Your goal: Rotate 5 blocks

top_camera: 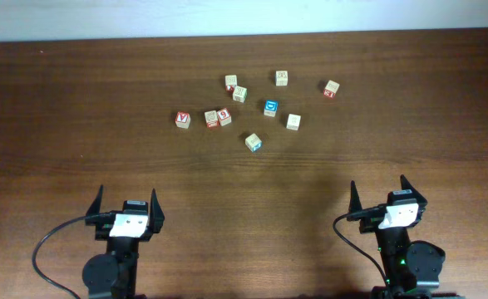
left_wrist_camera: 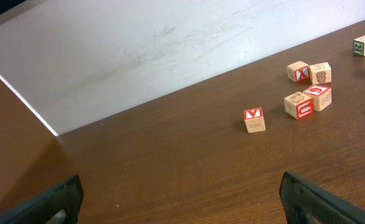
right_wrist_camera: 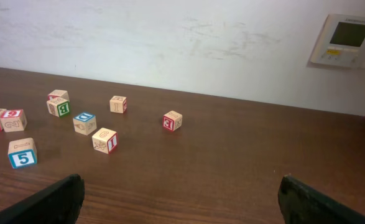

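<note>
- The left claw (top_camera: 127, 196) and right claw (top_camera: 378, 188) both stand with jaws wide apart and empty, by the near edge of the counter (top_camera: 61, 124), well apart from every cube.
- The blocks lie scattered toward the far edge, around its middle. Nothing is gripped, so I judge the step in hand to be the first reach.
- The blue "D" block (top_camera: 270, 108) stands free and suits the right claw: come down from above, straddle two opposite faces, twist, let go.
- The red "9" block (top_camera: 224, 117) touches a neighbour cube (top_camera: 211, 119), so close across its free sides.
- Leave the red "V" cube (top_camera: 182, 120), the leftmost, alone.
</note>
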Motion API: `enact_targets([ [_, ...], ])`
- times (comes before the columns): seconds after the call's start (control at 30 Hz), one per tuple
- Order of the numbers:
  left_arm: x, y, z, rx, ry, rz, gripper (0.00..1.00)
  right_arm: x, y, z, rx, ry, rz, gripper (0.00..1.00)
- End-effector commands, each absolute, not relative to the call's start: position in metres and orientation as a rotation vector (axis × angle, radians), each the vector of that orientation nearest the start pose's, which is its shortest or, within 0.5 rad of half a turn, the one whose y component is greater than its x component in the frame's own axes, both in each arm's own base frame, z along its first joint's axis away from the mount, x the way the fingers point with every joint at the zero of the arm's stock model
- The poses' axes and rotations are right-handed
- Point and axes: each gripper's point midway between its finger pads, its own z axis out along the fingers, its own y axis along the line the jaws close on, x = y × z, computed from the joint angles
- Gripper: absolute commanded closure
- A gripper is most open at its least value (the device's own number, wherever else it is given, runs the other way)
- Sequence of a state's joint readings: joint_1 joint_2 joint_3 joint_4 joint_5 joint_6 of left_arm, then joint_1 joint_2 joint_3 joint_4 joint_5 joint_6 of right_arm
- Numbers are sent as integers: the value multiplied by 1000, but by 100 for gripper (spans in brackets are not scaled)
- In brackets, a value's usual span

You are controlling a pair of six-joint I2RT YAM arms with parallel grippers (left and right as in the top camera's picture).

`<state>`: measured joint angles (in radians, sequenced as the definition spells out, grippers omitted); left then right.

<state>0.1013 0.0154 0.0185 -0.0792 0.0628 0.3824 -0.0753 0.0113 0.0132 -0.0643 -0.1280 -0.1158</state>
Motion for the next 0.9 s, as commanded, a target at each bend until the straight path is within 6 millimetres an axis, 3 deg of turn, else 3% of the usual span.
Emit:
enact_targets([
  [0.0, 245, 16, 158, 285, 1632, 338, 1, 246, 2, 158, -124, 1634, -49, 2],
  [0.87, 245, 16, 158, 285, 1631, 338, 1, 246, -5, 158, -126, 1635, -108, 1],
])
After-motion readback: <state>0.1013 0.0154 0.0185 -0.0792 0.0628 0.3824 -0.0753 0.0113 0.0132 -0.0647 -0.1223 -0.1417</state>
